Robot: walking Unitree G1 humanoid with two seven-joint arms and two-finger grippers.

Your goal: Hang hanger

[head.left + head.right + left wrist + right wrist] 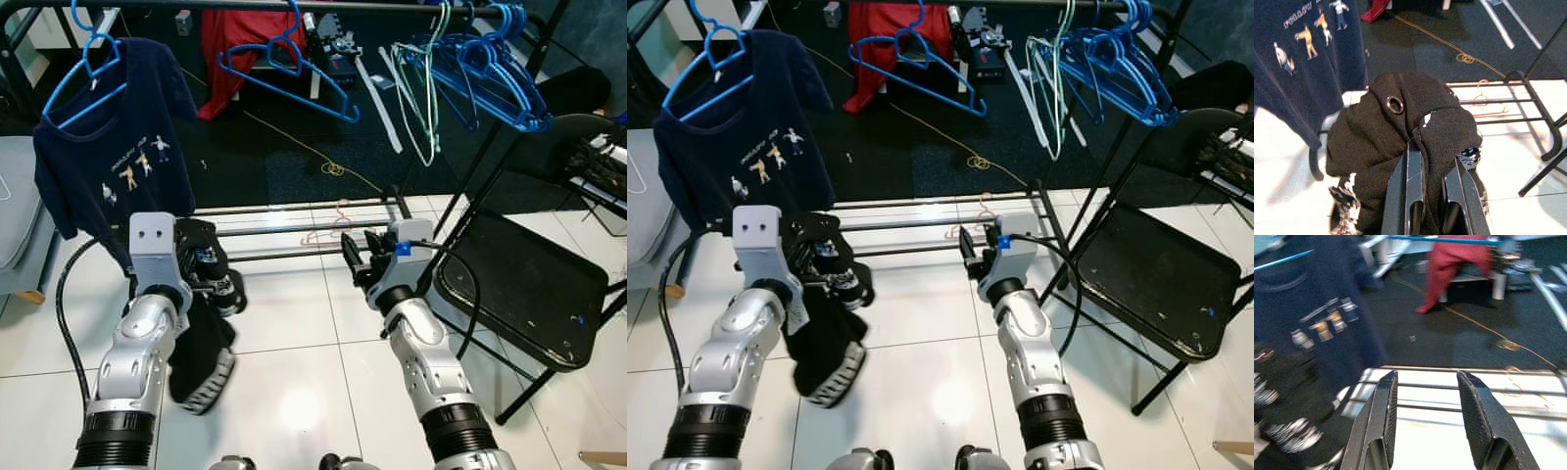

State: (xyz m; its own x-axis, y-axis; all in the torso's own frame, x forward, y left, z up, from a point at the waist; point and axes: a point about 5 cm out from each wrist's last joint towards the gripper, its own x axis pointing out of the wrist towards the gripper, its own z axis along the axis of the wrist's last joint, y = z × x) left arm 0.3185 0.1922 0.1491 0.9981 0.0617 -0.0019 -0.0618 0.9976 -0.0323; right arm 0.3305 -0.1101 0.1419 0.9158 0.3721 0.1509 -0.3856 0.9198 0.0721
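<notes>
Left gripper (1432, 196): fingers clamped together on a black knitted garment with a metal eyelet and white-patterned hem (1400, 147), which bunches over the fingertips and hangs limp below the wrist, clear of the white tiled floor (294, 333).

Right gripper (1427, 416): fingers apart, holding nothing, hovering above the floor at about 3 o'clock from the left gripper and well apart from it.

Just beyond both grippers, at 12 o'clock, the low black metal base bars of the clothes rack (294, 230) run across the floor. Above them, at roughly 11 o'clock from the right gripper, an empty blue plastic hanger (284, 69) hangs from the dark top rail (245, 5). A bunch of blue plastic hangers (500, 69) crowds the rail at 1 o'clock. At 10 o'clock a navy printed T-shirt on its own blue hanger (108, 147) is already hung. A black folding metal chair (529, 284) stands at 3 o'clock.

Assessment: the garment is not yet on a hanger. The free right gripper should take the single empty hanger, not the tangled bunch, and steady it while the garment's opening is fed over one arm. Risk: the limp knit sliding off.
</notes>
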